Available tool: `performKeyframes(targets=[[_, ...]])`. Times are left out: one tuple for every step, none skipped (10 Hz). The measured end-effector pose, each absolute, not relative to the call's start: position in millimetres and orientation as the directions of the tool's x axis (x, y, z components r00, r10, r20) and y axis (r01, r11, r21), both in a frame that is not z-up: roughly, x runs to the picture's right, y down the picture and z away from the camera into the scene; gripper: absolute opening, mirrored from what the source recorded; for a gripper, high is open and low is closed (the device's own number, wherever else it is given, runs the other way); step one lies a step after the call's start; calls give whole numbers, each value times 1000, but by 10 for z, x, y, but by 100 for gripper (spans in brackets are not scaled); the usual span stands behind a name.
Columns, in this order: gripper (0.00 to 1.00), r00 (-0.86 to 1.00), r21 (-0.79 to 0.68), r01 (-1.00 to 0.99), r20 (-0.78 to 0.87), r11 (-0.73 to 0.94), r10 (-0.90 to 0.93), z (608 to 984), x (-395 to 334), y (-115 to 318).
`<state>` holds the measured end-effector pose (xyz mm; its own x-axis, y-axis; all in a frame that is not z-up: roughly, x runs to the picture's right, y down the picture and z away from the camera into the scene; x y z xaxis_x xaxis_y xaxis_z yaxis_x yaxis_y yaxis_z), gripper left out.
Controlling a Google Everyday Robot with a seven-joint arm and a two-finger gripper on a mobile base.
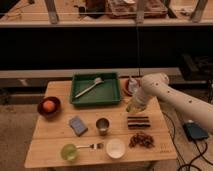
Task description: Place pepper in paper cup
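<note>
Camera view: I see the pincer [133,104] low over the right back part of the bench [55,142], just beside the green tray [96,103].
Pincer: I cannot tell if it is wide or narrow.
Pepper: a small pale green bit shows right at the pincer tip. I think that is the pepper [131,106], but I am not sure it is held.
Pepper looks: slim, smooth, a little bent.
Paper cup: the paper cup [115,148] is short and white with a wide mouth. It sits at the front edge, well apart from the pincer.
Could go wrong: smooth skin may let the pepper slip out on the way.
Could go wrong too: the steel cup [103,125] stands near the path, so a low move may bump it.
Last worry: the paper cup looks light, so a push on its rim may tip it.
</note>
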<state>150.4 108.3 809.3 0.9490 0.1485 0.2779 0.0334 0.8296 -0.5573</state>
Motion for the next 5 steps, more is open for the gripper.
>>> performKeyframes(targets=[[0, 931, -558, 75, 336, 827, 142, 7850, 1407, 1067], [0, 911, -555, 123, 392, 823, 129, 7613, 1311, 1078], [0, 899, -552, 148, 422, 820, 122, 7476, 1282, 1095], [0, 886, -548, 173, 449, 818, 114, 7352, 1244, 1107], [0, 885, -547, 177, 453, 818, 112, 7350, 1226, 1103]])
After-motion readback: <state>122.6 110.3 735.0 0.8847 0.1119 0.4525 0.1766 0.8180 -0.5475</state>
